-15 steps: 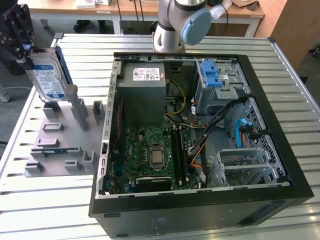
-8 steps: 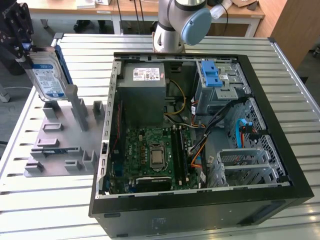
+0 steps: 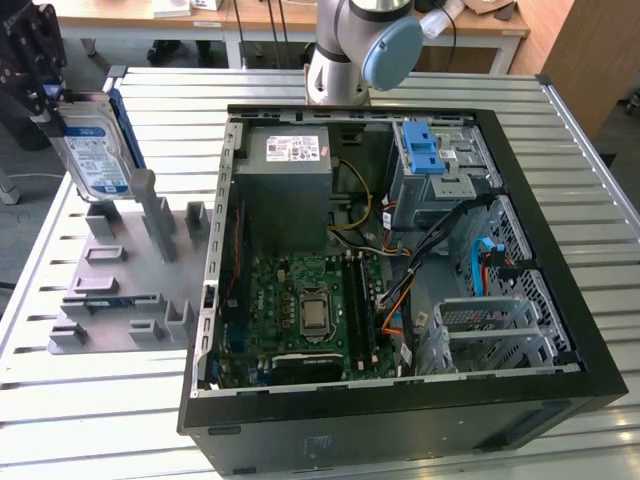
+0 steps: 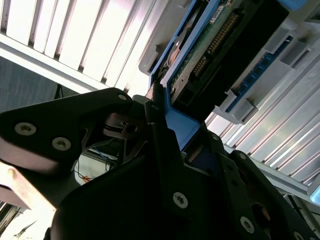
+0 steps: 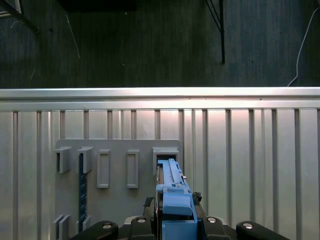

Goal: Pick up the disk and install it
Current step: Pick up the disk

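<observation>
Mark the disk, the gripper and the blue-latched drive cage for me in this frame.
disk (image 3: 98, 160): exterior view, on its blue-and-white label.
gripper (image 3: 50, 105): exterior view, at its fingertips, shut on the disk's upper end.
drive cage (image 3: 424, 152): exterior view, on its blue latch.

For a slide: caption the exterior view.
Gripper holds the disk at the grey holder plate beside the open computer case.

The desk (image 3: 90, 420) is made of long shiny metal strips with thin gaps. A flat grey plate (image 3: 120, 300) with little blocks sits on it at the exterior view's left. Just beside it lies a big open black computer box (image 3: 400, 430).
</observation>
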Robot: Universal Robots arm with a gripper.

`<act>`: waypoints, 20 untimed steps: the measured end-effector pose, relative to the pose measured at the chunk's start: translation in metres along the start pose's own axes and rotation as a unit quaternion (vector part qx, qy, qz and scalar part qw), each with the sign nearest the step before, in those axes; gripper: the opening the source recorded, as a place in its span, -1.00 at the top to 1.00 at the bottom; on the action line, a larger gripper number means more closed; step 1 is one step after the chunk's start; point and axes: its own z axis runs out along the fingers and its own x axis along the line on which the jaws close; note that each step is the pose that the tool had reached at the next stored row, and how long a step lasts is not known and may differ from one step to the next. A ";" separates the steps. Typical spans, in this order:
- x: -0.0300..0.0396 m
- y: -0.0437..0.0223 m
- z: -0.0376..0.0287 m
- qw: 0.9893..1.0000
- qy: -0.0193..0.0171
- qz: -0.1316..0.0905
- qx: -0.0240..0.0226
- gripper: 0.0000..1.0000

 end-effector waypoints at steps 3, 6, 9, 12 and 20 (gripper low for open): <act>0.0000 0.0000 -0.0008 1.000 0.000 0.000 0.000 0.27; 0.0000 0.0000 -0.0021 1.000 0.000 0.000 0.000 0.27; -0.0001 0.0000 -0.0028 1.000 0.000 0.000 0.000 0.27; -0.0001 0.0000 -0.0030 1.000 0.000 0.000 0.000 0.27; -0.0001 0.0000 -0.0051 1.000 0.000 0.000 0.000 0.27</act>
